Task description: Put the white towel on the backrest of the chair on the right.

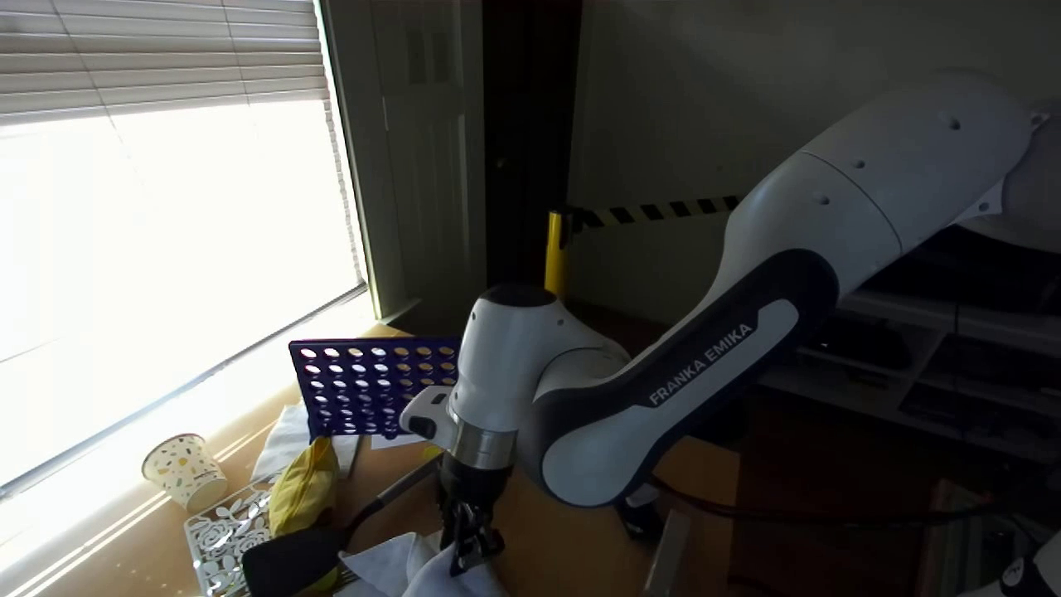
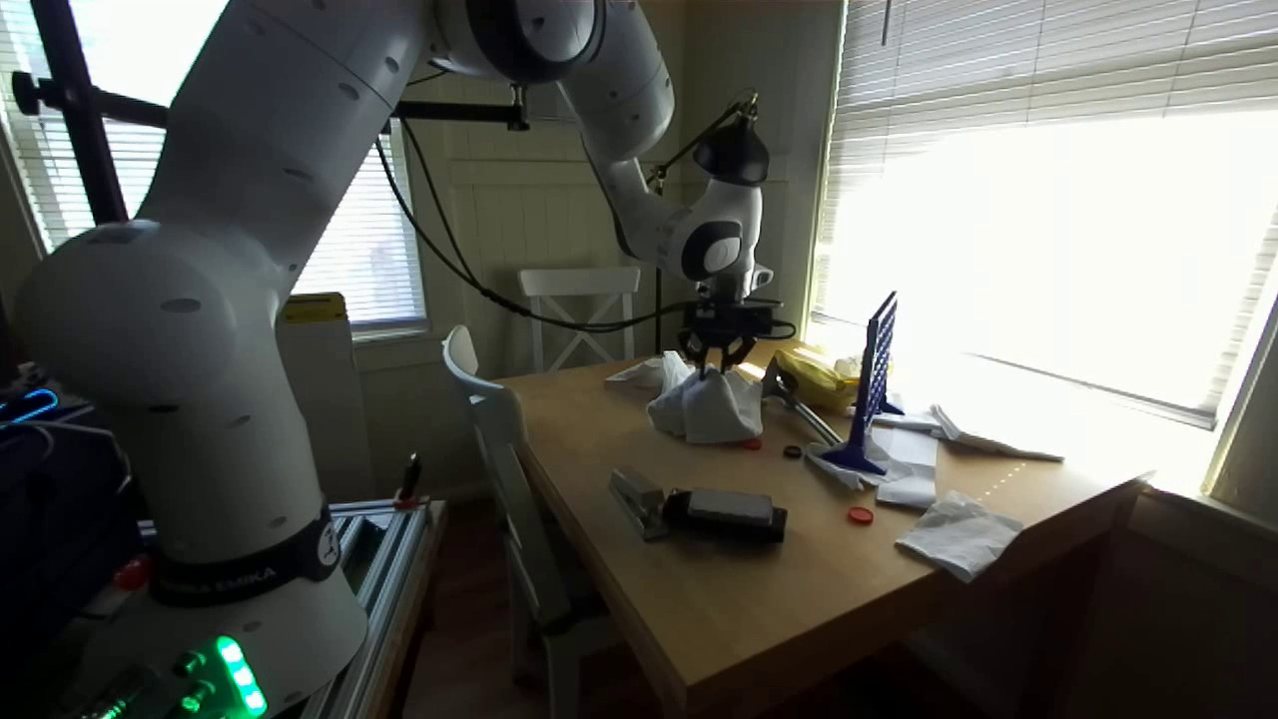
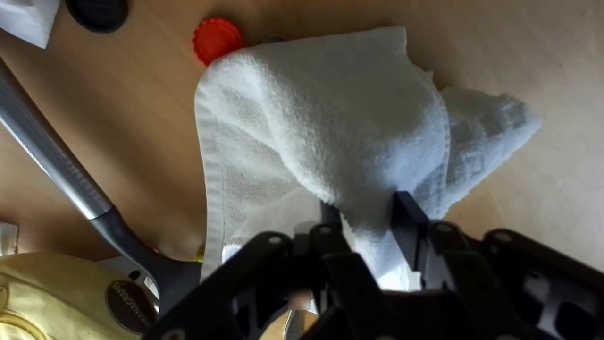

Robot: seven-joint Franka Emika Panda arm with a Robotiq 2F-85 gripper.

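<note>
Red discs (image 2: pixel 861 515), two; white towel (image 3: pixel 330 118), spatula (image 3: pixel 94 203), yellow pouch (image 1: pixel 305 489), paper cup (image 1: pixel 184 473), blue grid frame (image 2: pixel 871 384), one each.

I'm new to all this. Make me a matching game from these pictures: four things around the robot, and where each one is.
Things
1. Draped white terry towel
2. Plump yellow cloth pouch
3. Flat dark-blue plastic grid
4. Round red plastic disc (wrist view)

Places and states
A. Standing upright on the light-brown table
B. At the towel's edge
C. Between the closing jaws of the black two-fingered gripper
D. Beside the black spatula head

Pairs: 1-C; 2-D; 3-A; 4-B
</note>
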